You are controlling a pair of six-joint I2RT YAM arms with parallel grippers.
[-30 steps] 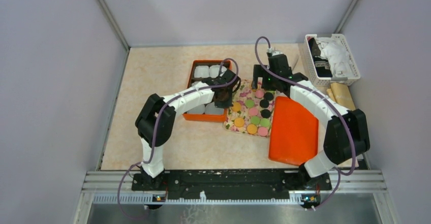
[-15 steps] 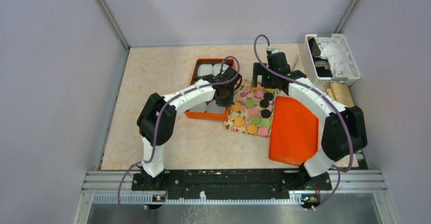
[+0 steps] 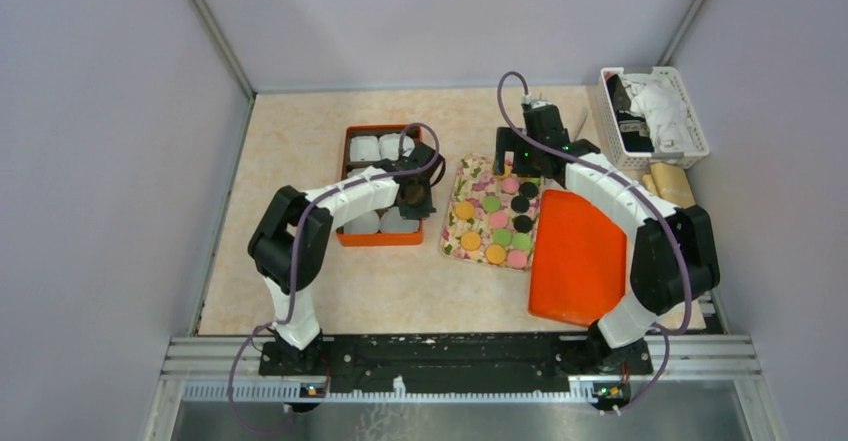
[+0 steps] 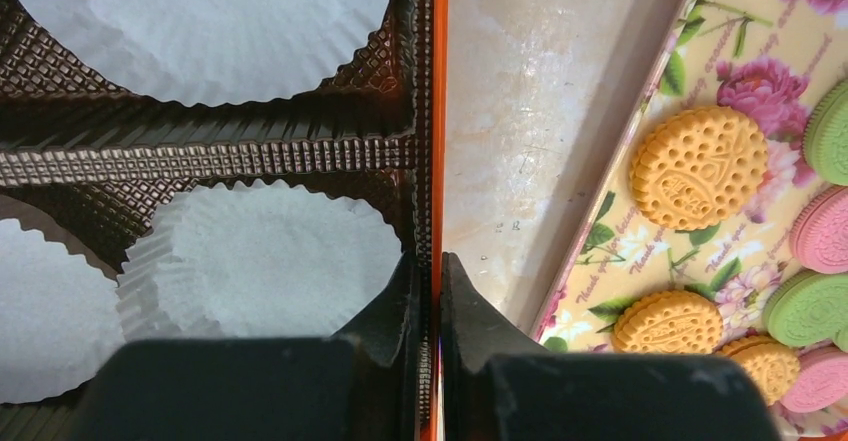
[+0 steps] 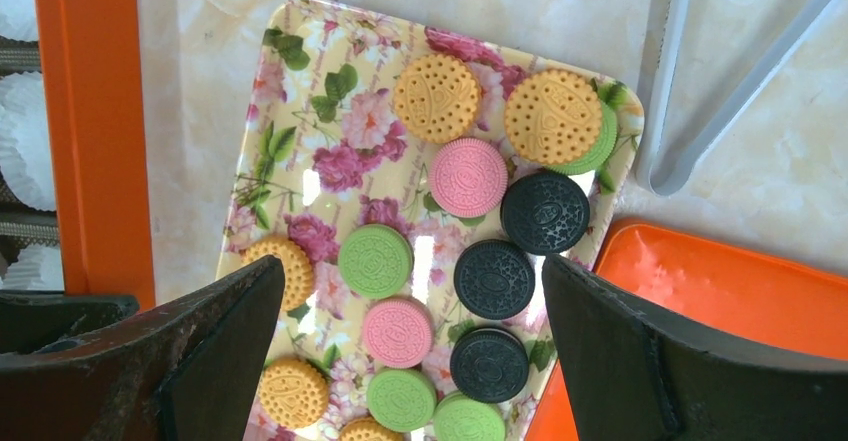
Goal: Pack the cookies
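Note:
Several cookies [image 3: 501, 236], orange, pink, green and black, lie on a floral tray [image 3: 478, 173]. The orange box [image 3: 380, 240] with white paper cups [image 4: 260, 261] sits to the tray's left, a gap of bare table between them. My left gripper [image 3: 418, 196] is shut on the box's right wall [image 4: 438, 111], one finger inside and one outside. My right gripper [image 3: 520, 156] hangs open and empty above the tray's far end. In the right wrist view the cookies [image 5: 468, 177] lie between its spread fingers [image 5: 415, 281].
An orange lid [image 3: 578, 256] lies right of the tray, touching its edge. A white basket [image 3: 652, 113] with cloth stands at the back right. White tongs [image 5: 690, 111] lie on the table beyond the tray's far right corner.
My left gripper has dragged the orange box to the left, away from the floral tray, opening a gap. The right gripper has barely moved.

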